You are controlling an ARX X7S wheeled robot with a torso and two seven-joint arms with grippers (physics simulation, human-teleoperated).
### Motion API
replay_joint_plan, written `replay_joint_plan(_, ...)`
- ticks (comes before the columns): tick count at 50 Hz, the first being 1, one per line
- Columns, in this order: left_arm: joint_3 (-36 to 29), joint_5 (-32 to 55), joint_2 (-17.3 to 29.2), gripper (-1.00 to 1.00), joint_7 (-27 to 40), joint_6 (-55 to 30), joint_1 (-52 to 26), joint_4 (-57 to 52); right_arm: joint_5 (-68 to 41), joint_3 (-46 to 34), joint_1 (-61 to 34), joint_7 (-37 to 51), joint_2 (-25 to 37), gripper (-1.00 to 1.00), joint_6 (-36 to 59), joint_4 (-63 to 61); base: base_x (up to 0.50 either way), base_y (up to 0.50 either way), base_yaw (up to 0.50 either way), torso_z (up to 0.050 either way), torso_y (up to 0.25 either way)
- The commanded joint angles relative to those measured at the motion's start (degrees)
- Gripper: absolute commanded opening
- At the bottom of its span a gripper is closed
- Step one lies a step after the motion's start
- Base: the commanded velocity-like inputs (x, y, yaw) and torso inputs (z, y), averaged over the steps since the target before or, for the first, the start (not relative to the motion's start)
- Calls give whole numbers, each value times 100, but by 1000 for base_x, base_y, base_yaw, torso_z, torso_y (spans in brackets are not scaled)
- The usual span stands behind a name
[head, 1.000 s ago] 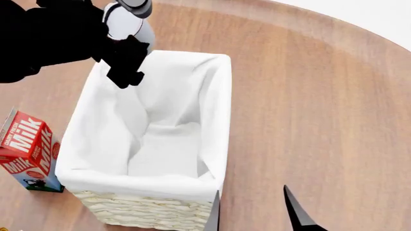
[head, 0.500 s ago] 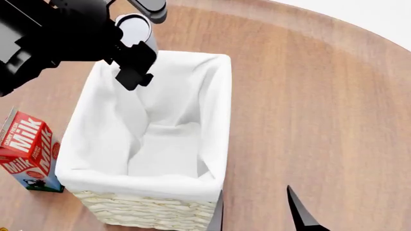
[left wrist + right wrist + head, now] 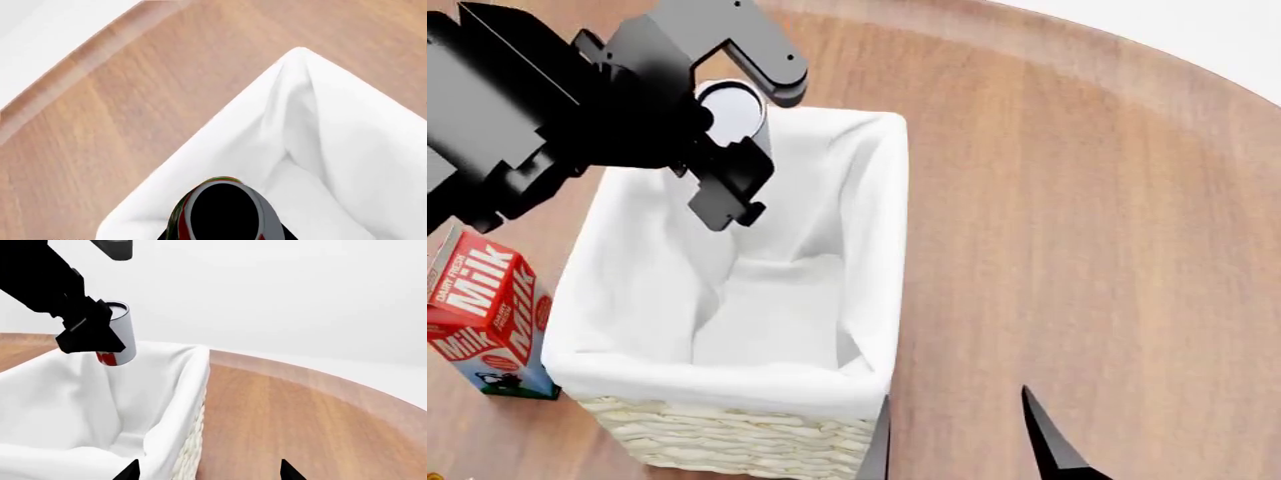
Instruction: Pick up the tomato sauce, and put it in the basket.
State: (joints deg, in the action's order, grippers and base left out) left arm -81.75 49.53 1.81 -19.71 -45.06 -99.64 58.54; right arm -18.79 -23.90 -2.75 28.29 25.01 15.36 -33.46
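Observation:
My left gripper (image 3: 745, 135) is shut on the tomato sauce (image 3: 731, 108), a small can with a silver-white top. It holds the can above the far left corner of the basket (image 3: 885, 250), which is cream wicker with a white cloth lining. The left wrist view shows the can (image 3: 223, 210) with its red and green edge over the lining (image 3: 333, 150). The right wrist view shows the can (image 3: 122, 340) held a little above the basket rim (image 3: 193, 375). My right gripper (image 3: 961, 445) is open and empty near the basket's near right corner; it also shows in the right wrist view (image 3: 208, 471).
A red and white milk carton (image 3: 481, 310) stands on the round wooden table (image 3: 1068, 200), just left of the basket. The table's curved edge (image 3: 1174, 70) runs along the far right. Inside the basket only folded cloth shows.
My left arm has carried the can from beyond the basket's far left corner toward me and rightward, over the basket's far end. The right gripper has barely moved.

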Motion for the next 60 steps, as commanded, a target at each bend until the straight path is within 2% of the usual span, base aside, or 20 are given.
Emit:
replay_joint_plan(1,-346,552,-180,-100,-109,299,63,45,146,101,-12,-160,-111,100,-18,-32,0,0,0,0,0)
replay_joint_plan(18,-565,692,-180,-100,-14,353,216,-116,145,83,-14,-119,-94,100,6,-70,0,0,0,0,1)
replay_joint_plan(60,-551,599,-181,-100,133,507,799,-238,106,76,-14,-84,-47,100,-52,-27,0,0,0,0,0)
